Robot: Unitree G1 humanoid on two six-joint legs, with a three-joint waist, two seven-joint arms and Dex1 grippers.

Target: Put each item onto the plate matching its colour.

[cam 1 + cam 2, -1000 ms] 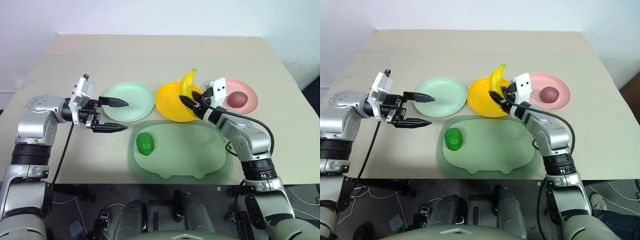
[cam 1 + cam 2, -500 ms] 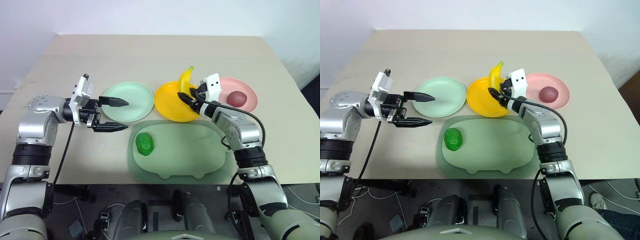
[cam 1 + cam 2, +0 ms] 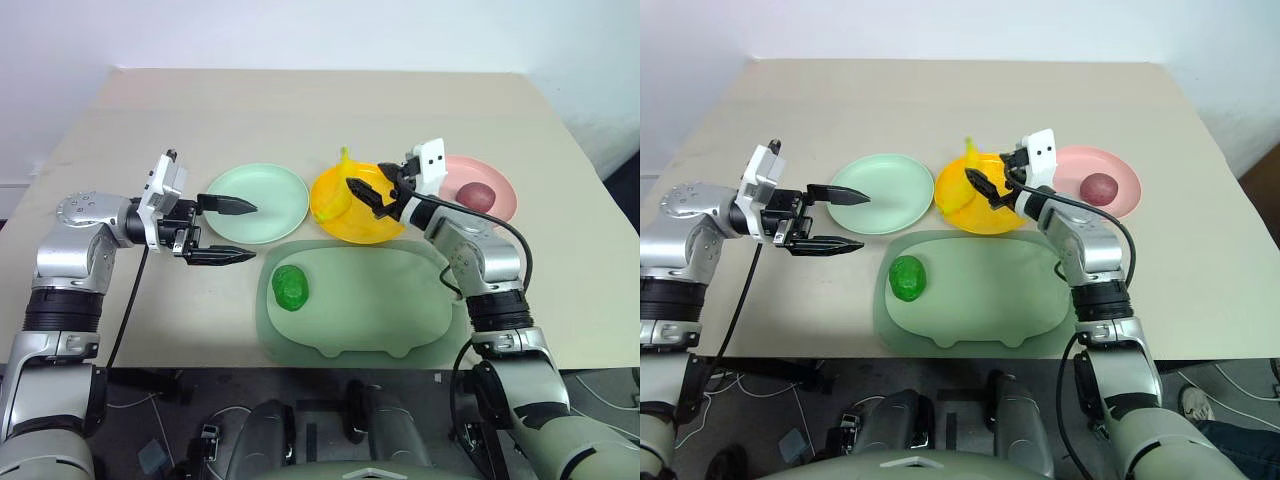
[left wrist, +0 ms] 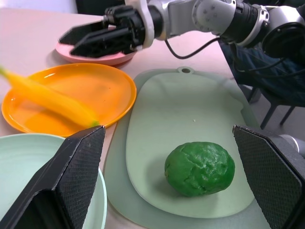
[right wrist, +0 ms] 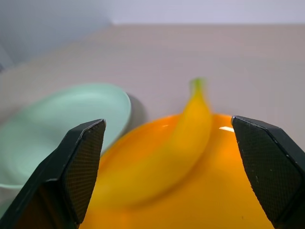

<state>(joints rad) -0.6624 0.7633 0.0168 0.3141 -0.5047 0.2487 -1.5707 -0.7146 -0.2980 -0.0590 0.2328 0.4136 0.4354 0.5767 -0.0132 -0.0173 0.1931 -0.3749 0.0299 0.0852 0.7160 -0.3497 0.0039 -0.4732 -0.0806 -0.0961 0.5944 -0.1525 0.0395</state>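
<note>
Right hand [image 3: 372, 197]: two black fingers spread wide, gripping nothing, poised over the round shallow yellow plastic plate [image 3: 385, 222]. Curved yellow toy banana [image 3: 340, 194]: lying free on that plate, toward its side nearest the mint plate, stem tip pointing to the far table edge, clear of both fingers.

Round shallow pink plastic plate [image 3: 500, 204]: just beside the yellow plate, on the robot's right; carries the round dark maroon toy fruit [image 3: 476, 194].

Left hand [image 3: 228, 231]: fingers apart and empty, pointing level toward the right, one fingertip over the near rim of the round shallow mint green plastic plate [image 3: 262, 205], which is bare.

Bumpy glossy green toy vegetable [image 3: 290, 287]: resting on the left part of the large pale green pig-shaped board [image 3: 380, 300], near the left hand and in front of the mint plate.

Beige table [image 3: 300, 100]: bears all the above.

Step in hand, as judged: release of the banana, two items matched. To finish it well, lift the right hand straight off without brushing the banana. The vegetable then suits the left hand: come down from above, close across its middle since the gloss may slip, carry it low to the mint plate centre
</note>
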